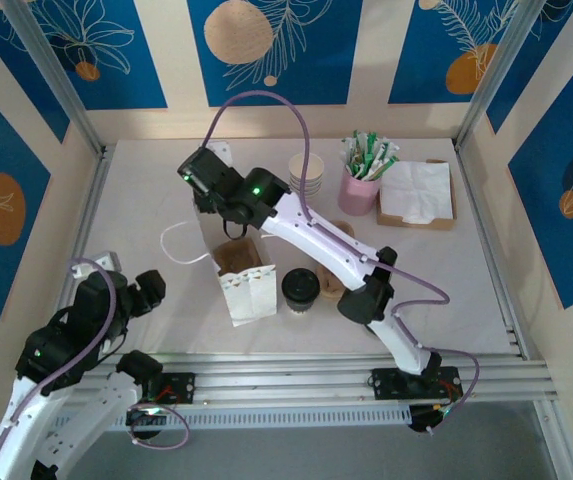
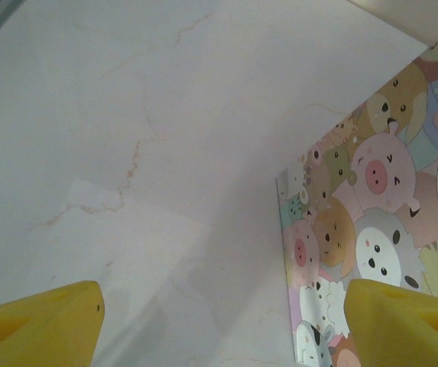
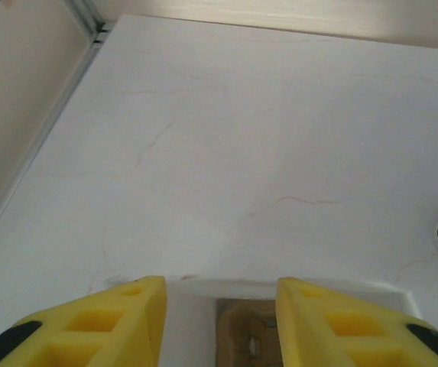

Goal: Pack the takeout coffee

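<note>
1. One lidded coffee (image 1: 300,286) stands upright on the table (image 1: 446,290), just right of the white bag (image 1: 249,297) and outside it.
2. Inside the open bag sits a brown carrier (image 1: 240,258).
3. My right tool (image 3: 220,302) hangs over the bag's far rim, its fingers partly apart and gripping nothing.
4. My left tool (image 2: 222,325) is spread wide and empty above the table near its front-left corner, well apart from the coffee.
</note>
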Robot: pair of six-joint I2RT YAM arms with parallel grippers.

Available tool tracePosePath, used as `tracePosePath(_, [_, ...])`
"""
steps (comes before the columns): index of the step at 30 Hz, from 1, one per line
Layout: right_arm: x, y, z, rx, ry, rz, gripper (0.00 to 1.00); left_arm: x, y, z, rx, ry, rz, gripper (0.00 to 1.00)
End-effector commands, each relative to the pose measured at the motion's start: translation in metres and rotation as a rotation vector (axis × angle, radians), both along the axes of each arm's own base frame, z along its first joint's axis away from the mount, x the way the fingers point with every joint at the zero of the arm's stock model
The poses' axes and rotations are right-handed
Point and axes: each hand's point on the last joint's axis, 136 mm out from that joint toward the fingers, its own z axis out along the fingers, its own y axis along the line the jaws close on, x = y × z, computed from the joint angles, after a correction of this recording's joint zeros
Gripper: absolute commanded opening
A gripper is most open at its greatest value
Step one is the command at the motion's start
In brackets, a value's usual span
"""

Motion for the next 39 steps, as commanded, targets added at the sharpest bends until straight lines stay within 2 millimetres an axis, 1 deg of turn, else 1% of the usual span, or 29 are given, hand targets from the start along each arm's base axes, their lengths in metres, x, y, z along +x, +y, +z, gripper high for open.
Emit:
tracePosePath(1, [-0.038,0.001,0.059,0.027,-0.101,0.148,0.48,0.002,-0.007,-0.001,-0.034,-0.005,-0.025,0.82])
tracePosePath(5, [-0.067,-0.010,0.091,0.029,-0.148,0.211,0.51,0.003,-0.011,-0.004,-0.055,-0.001,-0.027,0.82])
tracePosePath(7, [-0.079,-0.020,0.101,0.017,-0.159,0.230,0.52,0.004,-0.013,-0.006,-0.065,0.002,-0.029,0.82])
tracePosePath(9, [-0.091,-0.035,0.107,-0.011,-0.170,0.228,0.53,0.004,-0.015,-0.008,-0.077,0.006,-0.034,0.82])
tracePosePath(10, [-0.096,-0.043,0.109,-0.024,-0.172,0.226,0.53,0.004,-0.016,-0.009,-0.081,0.008,-0.037,0.82])
tracePosePath(12, [-0.107,-0.064,0.109,-0.047,-0.158,0.209,0.54,0.004,-0.017,-0.011,-0.087,0.012,-0.039,0.82])
tracePosePath(14, [-0.116,-0.085,0.101,-0.068,-0.127,0.187,0.55,0.004,-0.019,-0.013,-0.091,0.015,-0.042,0.82])
tracePosePath(15, [-0.122,-0.099,0.101,-0.064,-0.116,0.167,0.55,0.005,-0.019,-0.014,-0.092,0.017,-0.042,0.82])
tracePosePath(17, [-0.131,-0.124,0.092,-0.057,-0.084,0.130,0.55,0.006,-0.020,-0.016,-0.096,0.021,-0.040,0.82])
tracePosePath(19, [-0.141,-0.147,0.079,-0.035,-0.042,0.102,0.55,0.007,-0.021,-0.019,-0.102,0.025,-0.039,0.82])
tracePosePath(22, [-0.153,-0.182,0.052,-0.012,0.026,0.043,0.56,0.008,-0.024,-0.023,-0.115,0.032,-0.036,0.82])
tracePosePath(25, [-0.162,-0.220,0.017,0.014,0.142,-0.075,0.56,0.009,-0.026,-0.027,-0.125,0.044,-0.038,0.82])
tracePosePath(27, [-0.171,-0.238,-0.009,0.029,0.226,-0.138,0.59,0.009,-0.026,-0.029,-0.122,0.052,-0.035,0.81])
tracePosePath(28, [-0.174,-0.243,-0.022,0.031,0.264,-0.166,0.61,0.008,-0.025,-0.030,-0.120,0.054,-0.034,0.81])
tracePosePath(31, [-0.185,-0.250,-0.058,0.036,0.367,-0.228,0.64,0.008,-0.024,-0.032,-0.117,0.059,-0.027,0.81])
tracePosePath(33, [-0.189,-0.247,-0.078,0.040,0.419,-0.263,0.65,0.008,-0.025,-0.033,-0.122,0.062,-0.024,0.81])
tracePosePath(36, [-0.190,-0.237,-0.100,0.053,0.478,-0.308,0.69,0.009,-0.026,-0.034,-0.133,0.064,-0.024,0.81])
tracePosePath(39, [-0.186,-0.232,-0.113,0.042,0.508,-0.382,0.71,0.009,-0.027,-0.035,-0.133,0.067,-0.026,0.81])
